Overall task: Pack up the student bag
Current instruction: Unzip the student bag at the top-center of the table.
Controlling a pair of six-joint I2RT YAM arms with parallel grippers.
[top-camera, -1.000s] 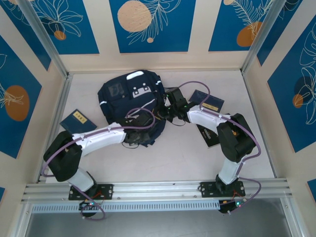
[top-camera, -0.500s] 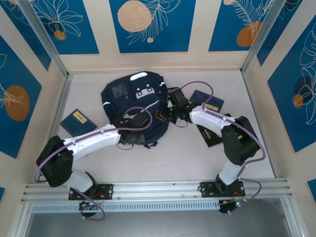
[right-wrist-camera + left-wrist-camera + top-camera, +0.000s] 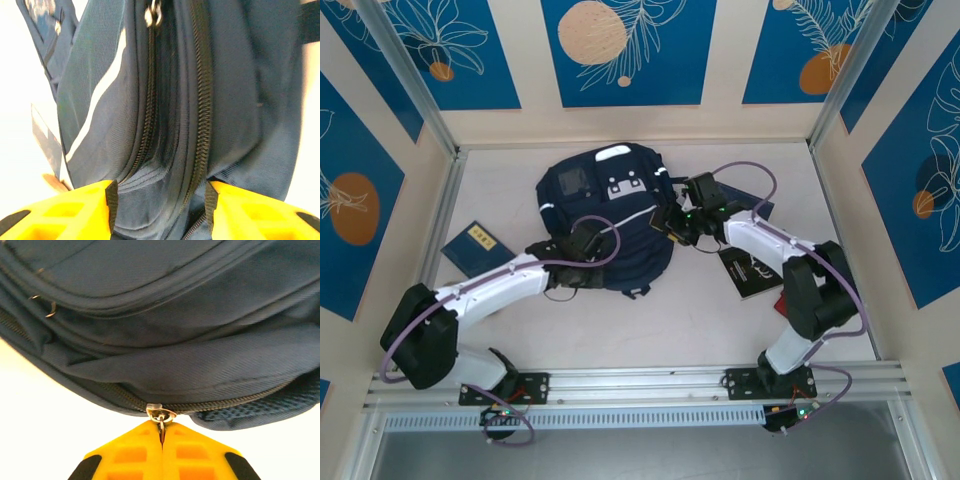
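Note:
The student bag (image 3: 610,205), dark navy with white stripes and a grey patch, lies flat at the table's middle back. My left gripper (image 3: 578,252) sits at its near edge. In the left wrist view the left gripper (image 3: 162,434) is shut on the metal zipper pull (image 3: 161,416) of the bag (image 3: 175,340). My right gripper (image 3: 672,222) is at the bag's right side. In the right wrist view the right gripper (image 3: 159,200) stands open, with a fold of the bag (image 3: 165,110) and its zipper rows between the yellow fingers (image 3: 75,210).
A small dark blue book (image 3: 478,245) lies left of the bag. A black book (image 3: 748,272) lies on the right under the right arm, another blue one (image 3: 762,207) behind it. Walls close off the back and both sides.
The bag has shifted to the right and back. My left arm has moved to the left, still gripping the pull. My right gripper has opened and moved right.

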